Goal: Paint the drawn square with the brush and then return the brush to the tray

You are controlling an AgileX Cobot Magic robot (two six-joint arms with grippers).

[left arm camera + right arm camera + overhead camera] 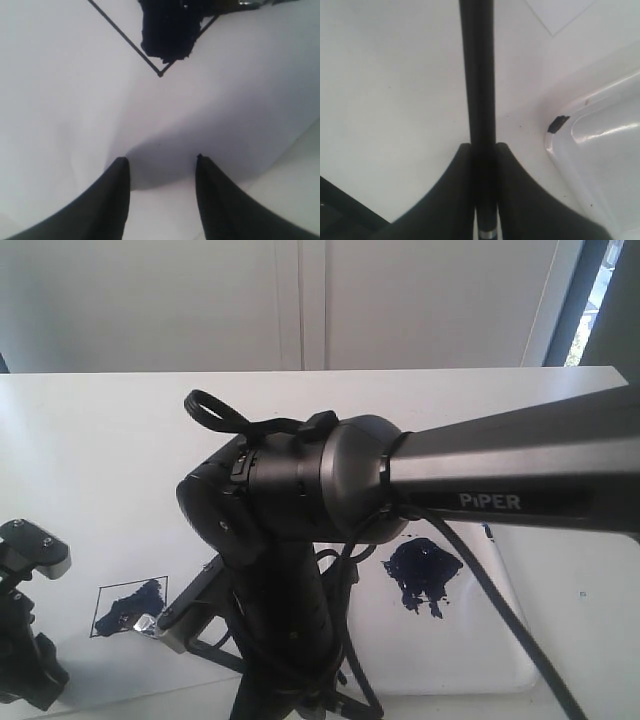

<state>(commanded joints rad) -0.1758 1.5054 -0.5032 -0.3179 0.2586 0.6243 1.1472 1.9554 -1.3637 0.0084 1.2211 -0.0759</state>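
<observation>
The brush (477, 75) has a slim, straight, smooth black handle, and it runs between the jaws of the right gripper (482, 146), which are clenched on it just above the narrow silver ferrule band. Those jaws are matte black and taper in curves to blunt tips pressed against either side of the handle. The right arm (500, 475) is a dark, satin-finished tube that ends in a rounded joint housing with thin black cables looped around it. The drawn square (128, 608) lies on a flat, matte white paper sheet (75, 100) towards the left end of the tabletop's edge nearest the exterior camera. It is a thin black pen outline set slightly askew, with a ragged dark blue smear filling part of its middle. The brush's shiny metal ferrule sits at the right gripper's jaws; its bristles cannot be made out. The left gripper (161, 159) is released, its two dull black pointed jaws standing apart over bare paper with nothing between them, near one sharp corner of the outline. The tray (490, 640) rests towards the right end of that same edge. It is shallow, glossy and white with rounded corners and a raised rim, and carries a spiky dark blue paint blotch (422, 575).
</observation>
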